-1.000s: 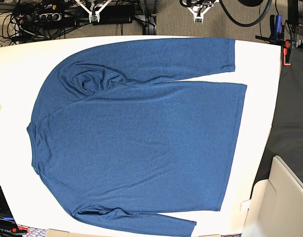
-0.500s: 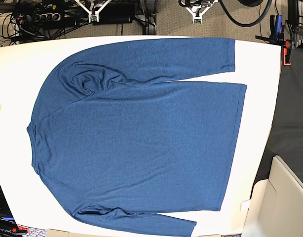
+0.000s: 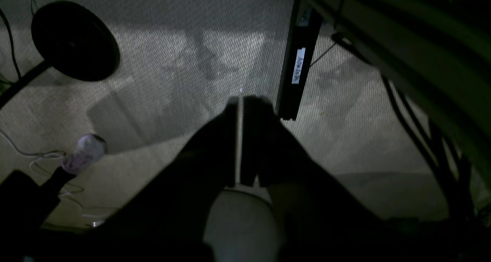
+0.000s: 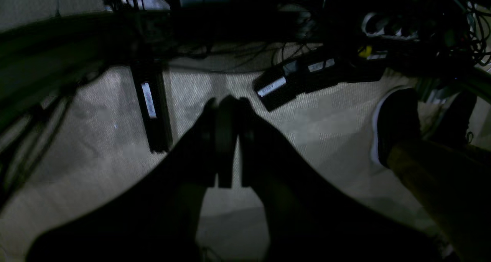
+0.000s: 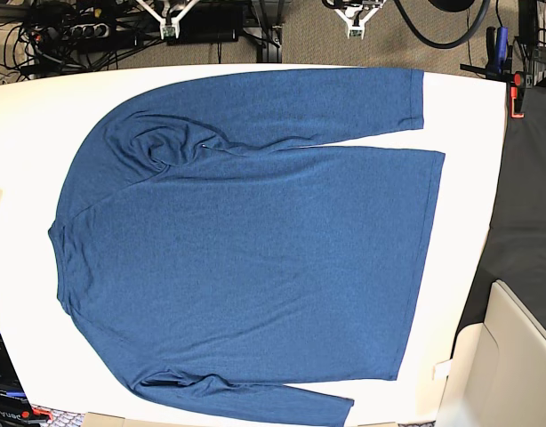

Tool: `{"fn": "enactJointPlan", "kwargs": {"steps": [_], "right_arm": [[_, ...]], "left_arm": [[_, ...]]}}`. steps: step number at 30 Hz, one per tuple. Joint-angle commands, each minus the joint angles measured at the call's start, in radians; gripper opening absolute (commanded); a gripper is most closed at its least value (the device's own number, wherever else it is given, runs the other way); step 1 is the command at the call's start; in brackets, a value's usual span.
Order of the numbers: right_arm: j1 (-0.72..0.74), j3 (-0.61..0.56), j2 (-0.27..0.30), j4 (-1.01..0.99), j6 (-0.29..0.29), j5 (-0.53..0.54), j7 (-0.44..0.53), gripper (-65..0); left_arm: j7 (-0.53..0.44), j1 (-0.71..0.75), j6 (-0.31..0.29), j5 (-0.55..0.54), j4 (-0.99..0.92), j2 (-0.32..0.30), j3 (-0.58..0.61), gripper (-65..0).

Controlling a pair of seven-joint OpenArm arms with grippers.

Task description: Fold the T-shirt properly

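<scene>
The T-shirt [image 5: 246, 240], dark blue with long sleeves, lies spread flat on the white table [image 5: 24, 133], collar to the left and hem to the right. One sleeve runs along the far edge, the other along the near edge. Both grippers hang off the table beyond its far edge, over carpet. In its wrist view the left gripper [image 3: 241, 101] is shut with nothing between its fingers. The right gripper [image 4: 226, 101] is likewise shut and empty. In the base view only their pale tips show, the left gripper [image 5: 354, 22] and the right gripper [image 5: 171, 25].
A red clamp [image 5: 518, 94] sits at the table's far right corner. A beige box [image 5: 509, 356] stands at the lower right beside black cloth [image 5: 526, 205]. Cables and a power strip [image 5: 77, 31] lie on the floor. A person's shoe [image 4: 395, 124] rests near the right arm.
The left gripper's tip at the top of the base view has drifted slightly away from the table. The shirt and the right arm are unchanged.
</scene>
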Motion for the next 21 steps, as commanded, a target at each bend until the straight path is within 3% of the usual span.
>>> {"fn": "enactJointPlan", "kwargs": {"steps": [1,7,13,21], "right_arm": [[-0.011,-0.001,0.018,0.003,-0.006,-0.017,0.005,-64.0],[-0.068,0.001,0.059,0.065,-0.006,-0.04,0.005,-64.0],[-0.132,0.001,0.088,0.171,-0.006,-0.04,-0.068,-64.0],[-0.226,0.001,0.137,0.293,-0.006,-0.04,-0.068,-64.1]], "left_arm": [[-0.005,0.013,0.001,0.002,0.003,-0.006,-0.001,-64.9],[0.004,0.076,0.001,0.002,0.095,-0.03,0.002,-64.9],[0.006,0.157,0.001,0.002,0.202,-0.069,0.0,-64.9],[0.004,0.306,0.001,0.0,0.387,-0.115,0.0,-64.9]]}}
